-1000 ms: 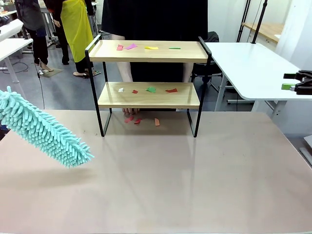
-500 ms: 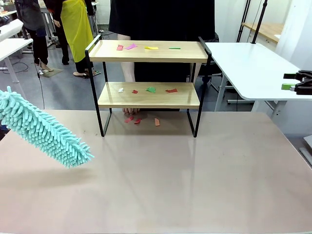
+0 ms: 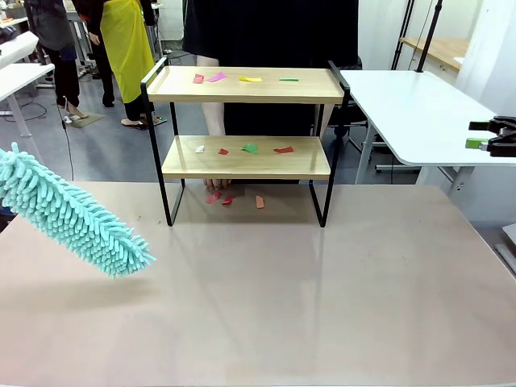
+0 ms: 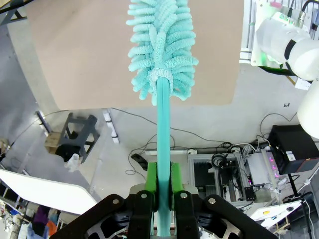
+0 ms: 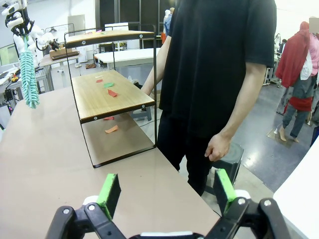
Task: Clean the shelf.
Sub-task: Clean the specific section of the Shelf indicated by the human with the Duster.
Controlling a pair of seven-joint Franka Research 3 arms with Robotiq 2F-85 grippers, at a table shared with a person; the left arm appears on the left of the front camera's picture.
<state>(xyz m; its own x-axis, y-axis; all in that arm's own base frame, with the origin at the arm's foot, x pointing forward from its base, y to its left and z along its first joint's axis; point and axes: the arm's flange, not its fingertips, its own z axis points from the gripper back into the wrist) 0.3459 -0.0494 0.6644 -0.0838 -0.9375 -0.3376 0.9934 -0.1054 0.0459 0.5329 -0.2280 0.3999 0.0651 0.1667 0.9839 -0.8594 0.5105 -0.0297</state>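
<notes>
The shelf [image 3: 246, 159] stands at the table's far middle, two wooden boards in a black frame, also seen in the right wrist view as the shelf [image 5: 107, 94]. Small coloured paper scraps [image 3: 250, 79] lie on its top board, more scraps [image 3: 251, 148] on the lower board and several scraps [image 3: 260, 201] on the table beneath. A teal fluffy duster [image 3: 68, 214] hangs above the table's left side. My left gripper [image 4: 164, 181] is shut on the duster's handle [image 4: 163, 124]. My right gripper [image 5: 166, 191] stands open and empty; it shows at the right edge [image 3: 496, 137].
A person in black [image 3: 270, 32] stands behind the shelf with one hand [image 5: 217, 146] hanging at their side. A white table [image 3: 419, 105] stands at the right. The near table surface [image 3: 282, 298] is bare.
The person behind the shelf has shifted slightly to the right. The duster and both grippers have not moved.
</notes>
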